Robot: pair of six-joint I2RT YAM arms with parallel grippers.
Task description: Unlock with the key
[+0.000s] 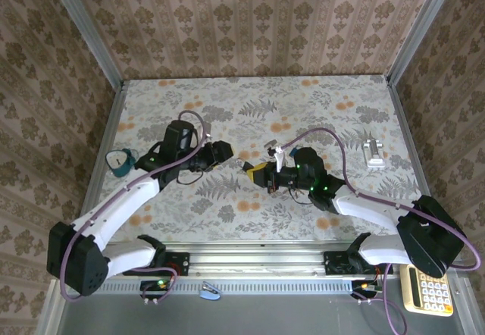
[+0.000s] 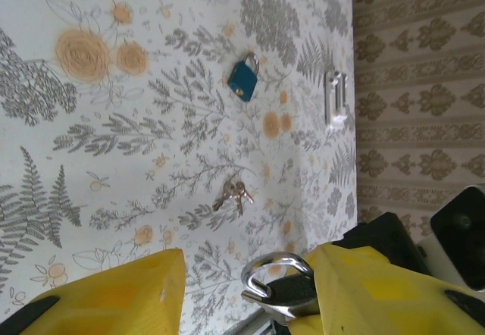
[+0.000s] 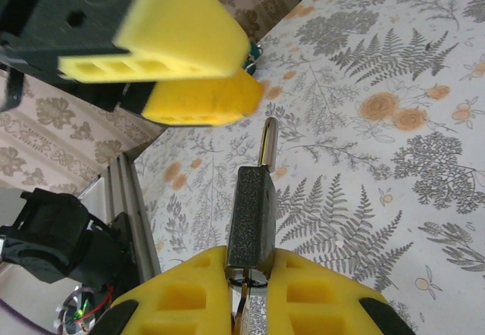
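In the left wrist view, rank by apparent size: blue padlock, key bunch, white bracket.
1-2. white bracket and blue padlock, too alike to rank.
3. key bunch, smallest.
Distances from the camera differ, so apparent size only.

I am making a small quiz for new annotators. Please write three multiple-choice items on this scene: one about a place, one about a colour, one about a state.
1. Where are the keys?
A) lying on the table
B) in a bowl
C) hanging on the wall

2. What colour is the loose padlock on the table?
A) red
B) blue
C) white

3. How is the right pincer?
A) open, empty
B) shut on the dark padlock
C) shut on the keys

Key: 1 A, they rest on the floral top, untouched. 2 B, its body is blue. 3 B, both yellow fingers press its sides.
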